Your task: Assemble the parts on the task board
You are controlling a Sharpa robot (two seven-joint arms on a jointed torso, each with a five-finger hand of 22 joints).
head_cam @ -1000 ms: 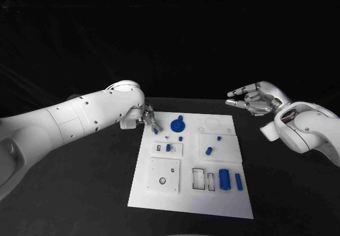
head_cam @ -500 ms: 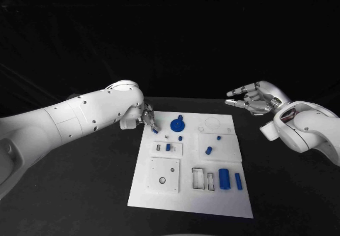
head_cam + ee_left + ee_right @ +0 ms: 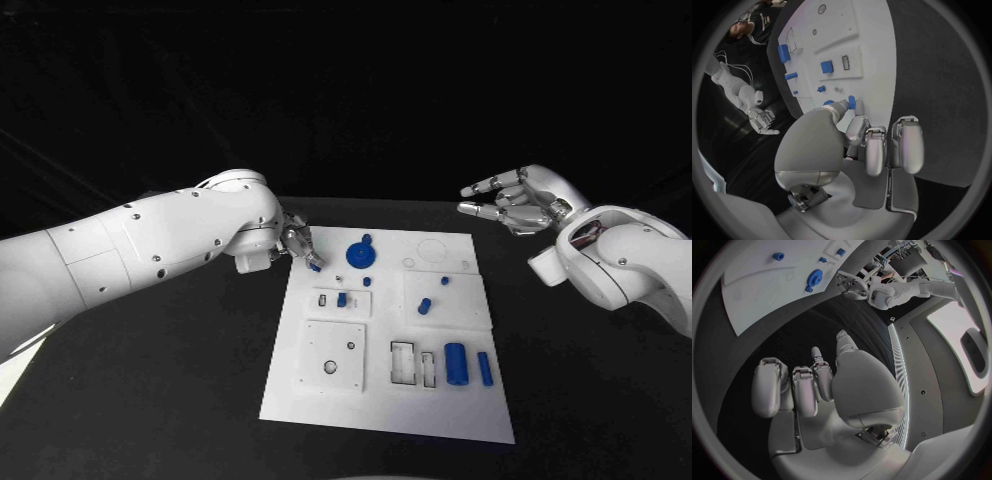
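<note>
The white task board (image 3: 382, 400) lies in the middle of the black table. My left hand (image 3: 297, 242) hovers at the board's far left corner and pinches a small blue piece (image 3: 315, 266) between thumb and a finger; the left wrist view shows this blue piece (image 3: 852, 103) at the fingertips (image 3: 842, 106), just above the board (image 3: 873, 45). A blue gear (image 3: 361, 253) lies close to the right of the hand. My right hand (image 3: 513, 203) hangs raised beyond the board's far right corner, fingers apart and empty; in the right wrist view the hand (image 3: 811, 387) holds nothing.
Loose blue parts lie on the board: a small block (image 3: 342, 299) in a raised plate, a peg (image 3: 426, 306), a large cylinder (image 3: 456, 363) and a thin bar (image 3: 486, 369). A square plate (image 3: 335, 357) with holes sits at the near left.
My left arm has swung back and turned a little; its hand has drawn slightly towards the board's far left edge, still pinching the blue piece. The right hand has not moved.
</note>
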